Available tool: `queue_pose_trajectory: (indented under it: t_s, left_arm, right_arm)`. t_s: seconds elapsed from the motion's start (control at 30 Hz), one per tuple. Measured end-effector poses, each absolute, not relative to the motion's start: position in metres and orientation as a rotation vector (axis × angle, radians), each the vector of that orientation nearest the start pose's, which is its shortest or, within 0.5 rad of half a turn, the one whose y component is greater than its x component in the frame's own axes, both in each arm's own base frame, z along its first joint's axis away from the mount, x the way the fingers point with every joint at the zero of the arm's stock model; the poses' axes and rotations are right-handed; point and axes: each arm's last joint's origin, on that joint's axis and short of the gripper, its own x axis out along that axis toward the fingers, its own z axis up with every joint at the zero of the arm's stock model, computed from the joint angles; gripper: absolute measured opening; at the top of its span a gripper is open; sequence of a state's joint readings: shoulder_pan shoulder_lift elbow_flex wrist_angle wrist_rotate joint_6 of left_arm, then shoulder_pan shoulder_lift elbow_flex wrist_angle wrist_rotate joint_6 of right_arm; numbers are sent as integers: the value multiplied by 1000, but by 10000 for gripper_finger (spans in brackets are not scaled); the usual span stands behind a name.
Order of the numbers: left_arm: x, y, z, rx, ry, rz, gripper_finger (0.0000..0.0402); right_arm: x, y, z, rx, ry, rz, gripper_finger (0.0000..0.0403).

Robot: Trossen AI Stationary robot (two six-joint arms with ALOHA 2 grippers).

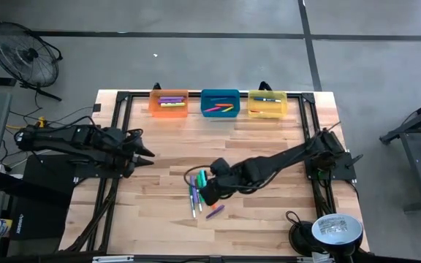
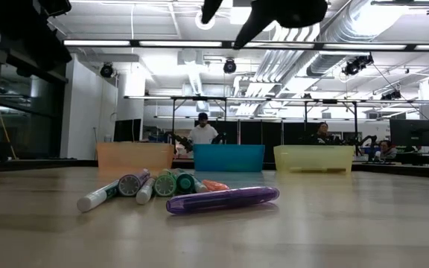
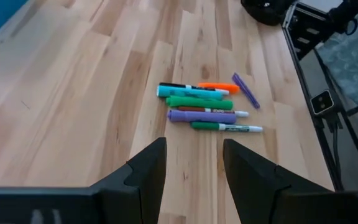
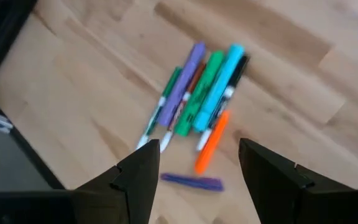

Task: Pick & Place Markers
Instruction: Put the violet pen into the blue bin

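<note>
The table (image 1: 269,219) is a light butcher-block wooden top with a black metal frame along its sides. Along the far edge three translucent bins sit in a row, apart from one another: an orange bin (image 1: 169,103), a blue bin (image 1: 220,103) and a yellow bin (image 1: 267,104). Toward the near middle a loose cluster of markers (image 3: 204,109) lies flat on the wood, most of them side by side and touching: a teal one (image 3: 191,93), a green one (image 3: 201,102), a purple one (image 3: 202,116), a slim green-and-white one (image 3: 226,127) and an orange one (image 3: 219,87). A thin purple marker (image 2: 223,199) lies just beside the bunch, apart from it and angled across.
</note>
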State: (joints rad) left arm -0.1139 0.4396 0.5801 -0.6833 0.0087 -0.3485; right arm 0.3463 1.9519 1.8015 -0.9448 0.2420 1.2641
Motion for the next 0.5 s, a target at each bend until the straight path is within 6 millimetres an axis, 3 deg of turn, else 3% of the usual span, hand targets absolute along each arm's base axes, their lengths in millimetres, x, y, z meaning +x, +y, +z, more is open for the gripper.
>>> queue_pose_trajectory:
  t_s: [0.3,0.5]
  left_arm:
    - [90,-11,254,-315,492,-54,156]
    - [86,-11,254,-317,472,-58,156]
  right_arm:
    - [415,148,241,924,1022,-529,208]
    - [417,152,227,972,1062,-578,208]
